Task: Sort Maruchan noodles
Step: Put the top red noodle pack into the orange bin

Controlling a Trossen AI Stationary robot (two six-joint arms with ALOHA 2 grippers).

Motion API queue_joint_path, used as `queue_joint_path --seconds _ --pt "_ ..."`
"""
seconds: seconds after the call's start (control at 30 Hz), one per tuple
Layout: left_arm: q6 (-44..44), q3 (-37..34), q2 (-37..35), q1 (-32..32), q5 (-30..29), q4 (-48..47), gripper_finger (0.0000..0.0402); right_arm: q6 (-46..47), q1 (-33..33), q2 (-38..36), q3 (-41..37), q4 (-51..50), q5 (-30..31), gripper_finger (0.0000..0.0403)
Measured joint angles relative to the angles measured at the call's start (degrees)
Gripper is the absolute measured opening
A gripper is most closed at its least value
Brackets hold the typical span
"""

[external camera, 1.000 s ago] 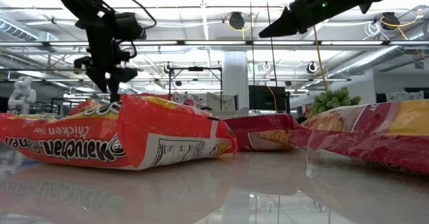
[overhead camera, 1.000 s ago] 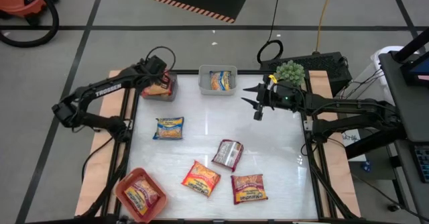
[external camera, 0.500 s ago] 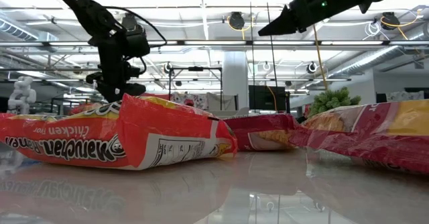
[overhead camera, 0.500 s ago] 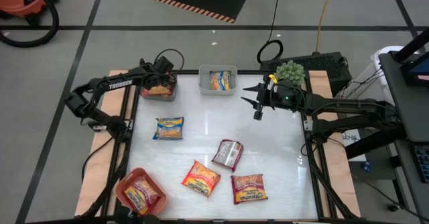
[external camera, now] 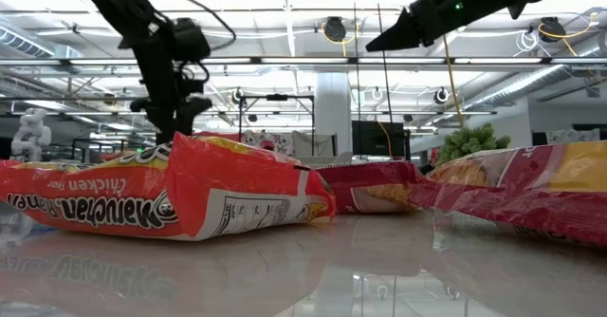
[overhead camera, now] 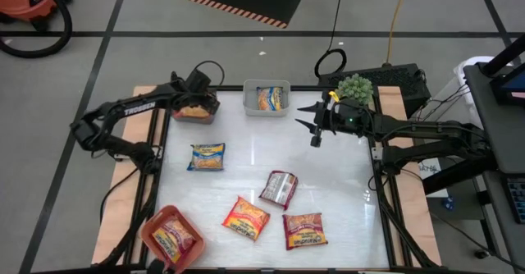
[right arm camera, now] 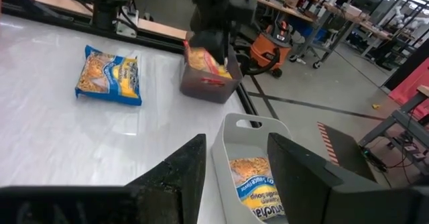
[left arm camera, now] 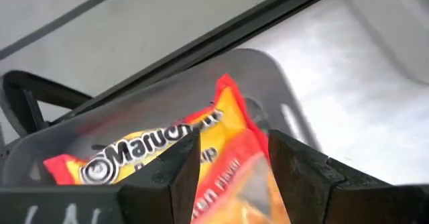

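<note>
Left claw [left arm camera: 228, 170] over grey bin [overhead camera: 197, 110], fingers parted astride orange noodle packet [left arm camera: 167, 153]; grip uncertain.

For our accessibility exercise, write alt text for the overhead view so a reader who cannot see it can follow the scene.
Seen from above, the left hand reaches into a small bin at the table's far left, over an orange ramen packet. The right hand hovers empty beside a grey bin holding a blue packet. Four more packets lie loose on the white table, and a red bin holds another.
</note>
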Motion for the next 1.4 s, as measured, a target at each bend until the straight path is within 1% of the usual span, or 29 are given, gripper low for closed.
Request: queue_joint_path --seconds 0.17,0.37,0.53,0.7,0.83,0.93,1.1,1.4 --pt "-1.73 0.00 -7.04 -5.54 -0.01 -3.58 0.0181 0.01 -0.01 0.00 0.00 -1.90 0.01 0.0155" --pt "-4.54 0.02 -12.96 -16.95 -0.03 -5.65 0.0181 3.62 -0.02 0.00 0.02 -3.35 0.01 0.0155" --pt "-7.46 0.02 -14.22 -27.55 -1.68 -4.18 0.0181 7.10 0.41 0.00 0.02 -5.13 0.01 0.0155" --pt "-9.37 0.02 -14.17 -35.17 -5.06 -1.66 0.0181 10.71 1.91 0.00 0.02 -6.80 -0.01 0.0155" --pt "-9.14 0.02 -14.43 -37.79 -5.18 1.00 0.0181 12.15 3.88 0.00 0.02 -7.53 -0.02 0.0155" --pt "-8.52 0.04 -14.63 -38.57 -5.25 3.44 0.0181 13.65 5.38 0.00 0.02 -8.14 -0.02 0.0155" --pt "-7.67 0.04 -14.40 -38.97 -5.23 5.67 0.0181 15.98 8.06 0.00 0.02 -10.45 -0.01 0.0155" --pt "-7.53 0.04 -14.37 -38.97 -5.14 6.21 0.0181 19.01 12.13 0.00 0.02 -14.25 0.08 0.0155"
